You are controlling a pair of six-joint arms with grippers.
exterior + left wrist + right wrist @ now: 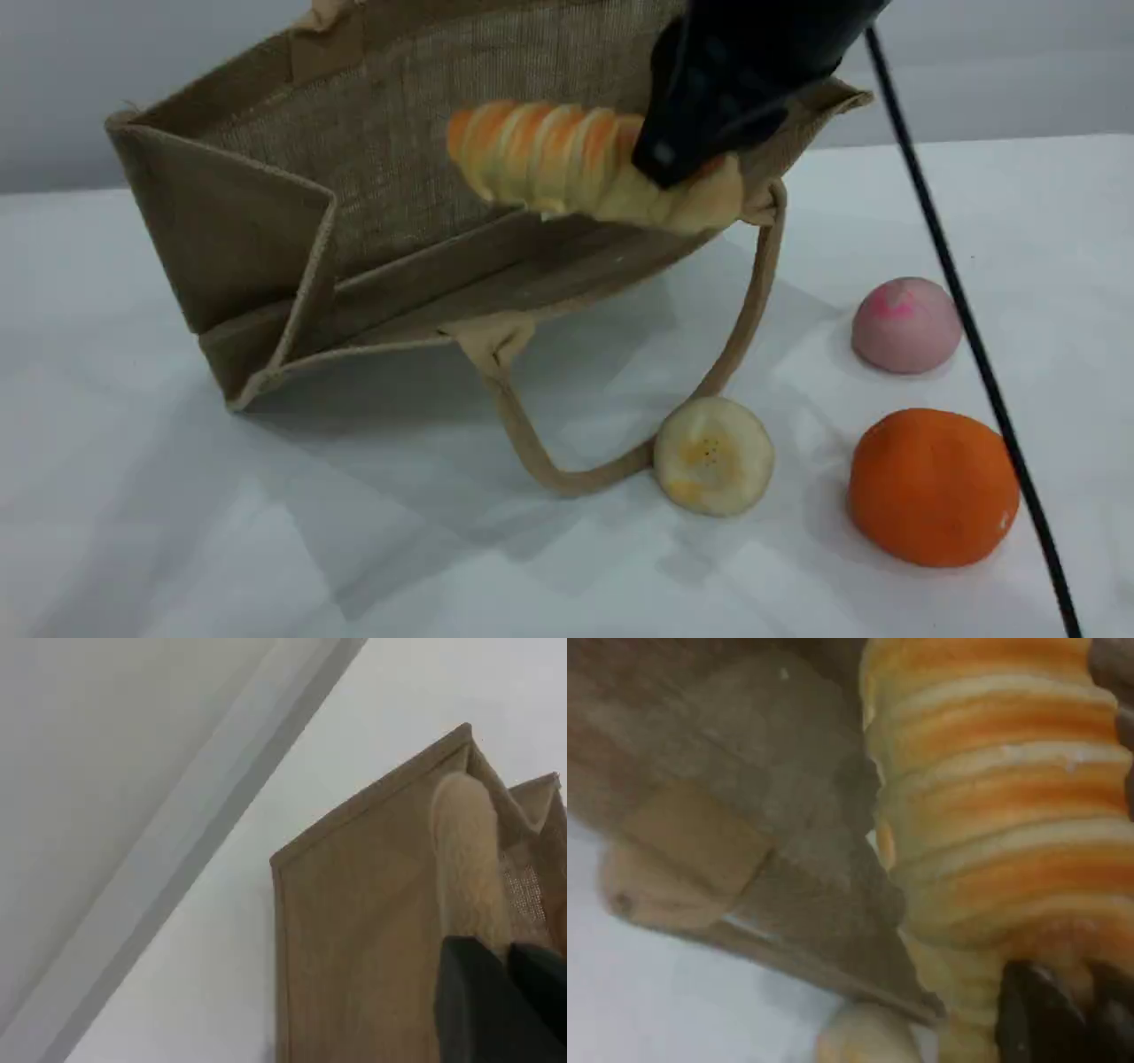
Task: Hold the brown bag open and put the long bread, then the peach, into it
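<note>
The brown bag (372,168) lies tilted on the table with its mouth held open toward the scene camera; its lower handle (532,443) loops onto the table. In the left wrist view my left gripper (496,992) is shut on the bag's upper handle (465,859), holding that side of the bag (354,921) up. My right gripper (673,168) is shut on one end of the long bread (549,155), which hangs crosswise in the air at the bag's mouth. The right wrist view shows the ridged long bread (1001,815) rising from my right gripper (1063,1019). The peach (905,323) sits on the table to the right.
A bright orange fruit (932,486) lies in front of the peach. A pale-yellow banana slice (714,455) rests against the bag's lower handle. A black cable (966,319) runs down the right side of the scene view.
</note>
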